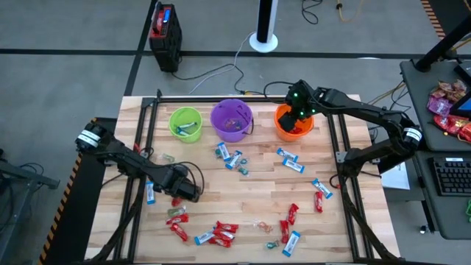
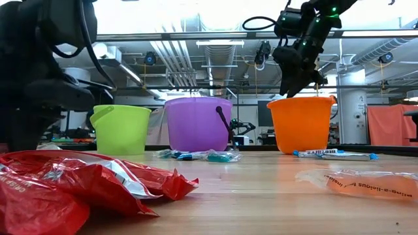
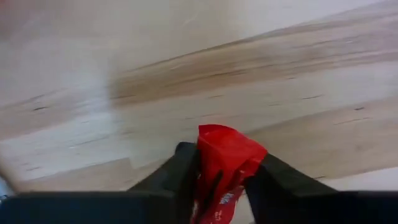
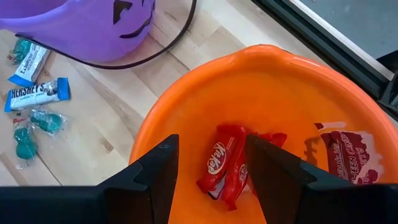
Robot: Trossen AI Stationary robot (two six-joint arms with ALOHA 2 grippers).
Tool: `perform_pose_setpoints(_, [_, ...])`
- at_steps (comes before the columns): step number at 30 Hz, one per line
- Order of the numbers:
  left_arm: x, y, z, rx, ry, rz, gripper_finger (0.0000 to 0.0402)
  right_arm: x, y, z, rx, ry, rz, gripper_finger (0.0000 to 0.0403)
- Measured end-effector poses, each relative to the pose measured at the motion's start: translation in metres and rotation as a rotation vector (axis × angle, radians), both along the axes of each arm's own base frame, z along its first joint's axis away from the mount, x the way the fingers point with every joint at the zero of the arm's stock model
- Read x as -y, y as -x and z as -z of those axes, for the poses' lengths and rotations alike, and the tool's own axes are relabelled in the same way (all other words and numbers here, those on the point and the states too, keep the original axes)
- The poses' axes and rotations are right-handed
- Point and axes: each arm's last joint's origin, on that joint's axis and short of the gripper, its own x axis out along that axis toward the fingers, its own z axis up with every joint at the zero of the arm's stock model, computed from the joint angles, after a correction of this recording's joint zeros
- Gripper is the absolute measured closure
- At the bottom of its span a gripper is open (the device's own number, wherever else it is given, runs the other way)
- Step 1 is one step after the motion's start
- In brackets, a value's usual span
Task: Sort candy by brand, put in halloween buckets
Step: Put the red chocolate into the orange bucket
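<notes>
Nearest the lens in the low view lies a crumpled red wrapper [image 2: 78, 186], filling the lower left of the frame, too close to read a brand. The red candy [image 3: 224, 165] that matters now is pinched in the left claw [image 1: 190, 191], whose fingers are closed on it just above the desk [image 1: 257, 202] at the lower left of the high view. The right claw [image 4: 208, 168] hangs open over the orange bucket [image 1: 293, 122] at the upper right, with two red KitKat bars [image 4: 224, 163] lying on the bucket floor between its fingers, so it looks to have finished a drop. The step in hand appears to be carrying red candy to the purple bucket; the left arm's next move would call for a lift and a reach across the desk, clear of the right arm. The lime green bucket [image 1: 185, 122] holds a blue-and-white piece, and loose candies [image 1: 228, 156] lie across the middle and lower desk. The held wrapper's brand is cut off in the left wrist view. The purple bucket's contents are hard to make out, and the tiny greenish sweets [image 4: 30, 127] cannot be identified.
</notes>
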Motion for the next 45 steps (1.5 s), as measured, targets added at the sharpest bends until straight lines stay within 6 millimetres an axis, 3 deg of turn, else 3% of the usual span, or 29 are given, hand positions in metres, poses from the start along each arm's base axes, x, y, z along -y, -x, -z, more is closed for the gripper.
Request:
perform_pose_setpoints(3, [0.000,0.000,-0.005,-0.001,-0.009,0.025,0.0373,0.000,0.000,0.000,-0.001,0.002,-0.004,0.0225])
perform_pose_setpoints(8, [0.001,-0.007,-0.027,0.060,0.006,0.155,0.0378,0.000,0.000,0.000,-0.005,0.007,-0.015,0.0225])
perform_pose_setpoints(11, [-0.004,-0.021,-0.059,0.182,-0.027,0.283,0.0379,0.000,-0.001,-0.004,0.006,0.013,-0.016,0.0225])
perform_pose_setpoints(14, [-0.019,-0.033,-0.099,0.324,-0.173,0.394,0.0379,0.000,-0.001,-0.011,0.050,0.008,-0.033,0.0225])
perform_pose_setpoints(19, [-0.063,-0.051,-0.169,0.479,-0.513,0.609,0.0379,-0.005,0.000,-0.028,0.161,0.018,-0.052,0.0225])
perform_pose_setpoints(24, [-0.126,-0.061,-0.236,0.561,-0.828,0.748,0.0379,-0.015,0.010,-0.051,0.275,0.085,-0.069,0.0225])
perform_pose_setpoints(28, [-0.175,-0.070,-0.276,0.962,-0.990,0.817,0.0379,-0.030,0.015,-0.076,0.428,0.192,-0.185,0.0225])
perform_pose_setpoints(31, [-0.203,-0.077,-0.282,1.297,-0.999,0.899,0.0379,-0.044,0.012,-0.097,0.606,0.249,-0.314,0.0225])
perform_pose_setpoints(33, [-0.217,-0.086,-0.276,1.412,-0.962,0.904,0.0379,-0.052,0.009,-0.108,0.704,0.296,-0.368,0.0225])
perform_pose_setpoints(39, [-0.234,-0.124,-0.252,1.555,-0.954,0.899,0.0379,-0.063,-0.010,-0.122,0.858,0.417,-0.392,0.0225])
perform_pose_setpoints(45, [-0.246,-0.138,-0.237,1.598,-0.946,0.850,0.0379,-0.057,-0.024,-0.116,0.863,0.429,-0.387,0.0225])
